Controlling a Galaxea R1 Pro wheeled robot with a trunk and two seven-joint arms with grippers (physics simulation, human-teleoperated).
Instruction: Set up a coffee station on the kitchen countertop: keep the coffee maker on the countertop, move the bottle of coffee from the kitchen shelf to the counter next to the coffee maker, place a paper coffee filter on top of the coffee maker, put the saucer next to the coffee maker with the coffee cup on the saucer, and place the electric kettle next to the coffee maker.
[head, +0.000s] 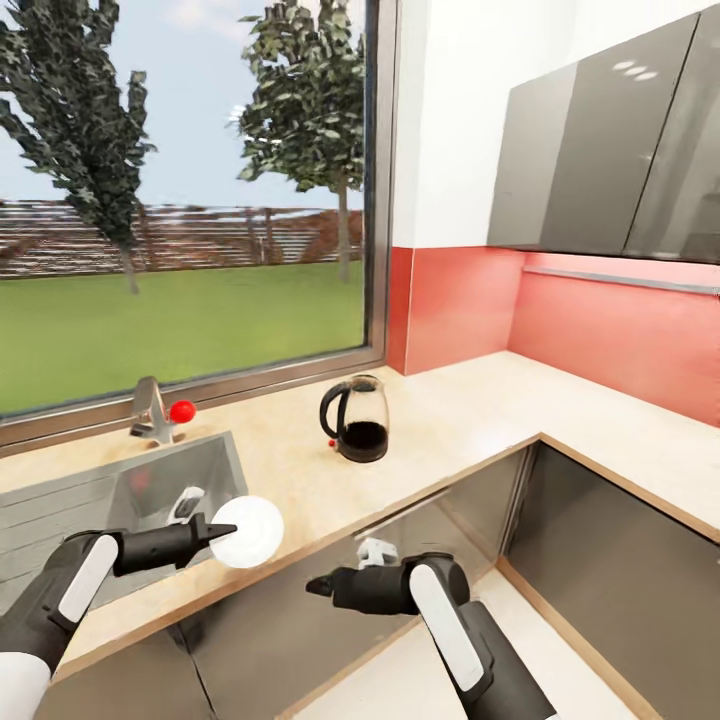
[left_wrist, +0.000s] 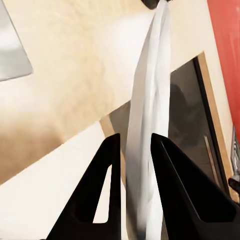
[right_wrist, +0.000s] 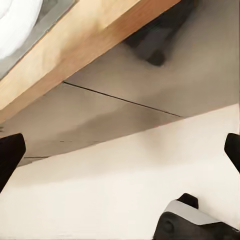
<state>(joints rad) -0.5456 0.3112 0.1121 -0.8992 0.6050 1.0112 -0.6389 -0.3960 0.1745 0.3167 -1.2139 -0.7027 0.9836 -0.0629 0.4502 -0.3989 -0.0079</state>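
The left wrist view shows what the head view cannot: the saucer (left_wrist: 147, 125) stands edge-on between the left gripper (left_wrist: 136, 150)'s fingers (left_wrist: 107, 190), pinched at its rim. In the head view that arm reaches forward, low over the desk (head: 440, 420)'s front edge, the saucer (head: 248, 532) just past its fingertips. The right gripper (head: 312, 586) hangs below the desk edge, before the cabinet fronts; its fingers (right_wrist: 10, 155) look spread wide, probably holding nothing. Farther beyond, the electric kettle (head: 357, 418) stands on open desk, the sink (head: 120, 490) aside.
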